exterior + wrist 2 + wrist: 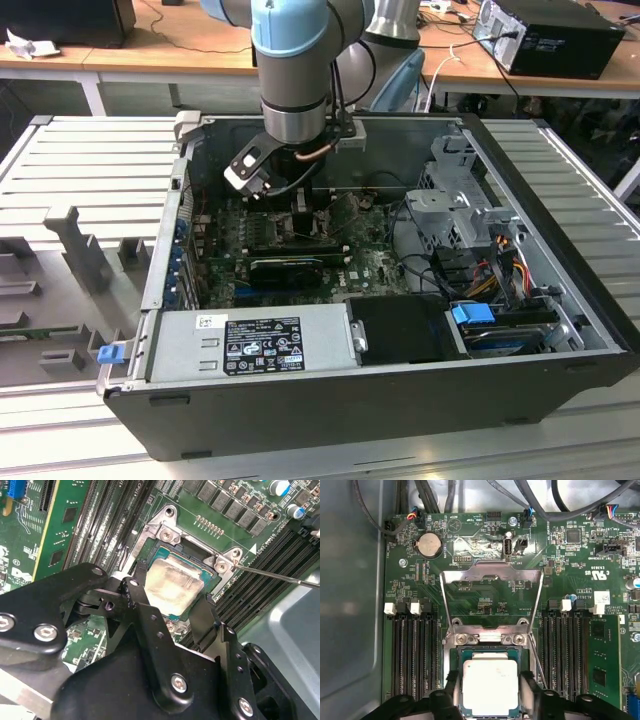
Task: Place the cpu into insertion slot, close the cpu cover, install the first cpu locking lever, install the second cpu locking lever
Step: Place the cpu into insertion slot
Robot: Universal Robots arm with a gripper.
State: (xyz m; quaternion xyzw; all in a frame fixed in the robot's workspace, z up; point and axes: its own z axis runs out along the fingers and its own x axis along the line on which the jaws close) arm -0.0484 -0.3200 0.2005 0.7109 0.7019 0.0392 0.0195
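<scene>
Nearest lay the grey metal power supply inside the black computer case. Beyond it, on the green motherboard, the gripper, black and angular, straddled the cpu. I could not tell whether it pinched the chip or stood loose. The cpu, a flat square with a dull silver face, sat in the black-framed insertion slot, between long black memory slots. Farther, the cpu cover, a thin shiny frame, stood swung open. A thin steel lever stuck out beside the slot.
</scene>
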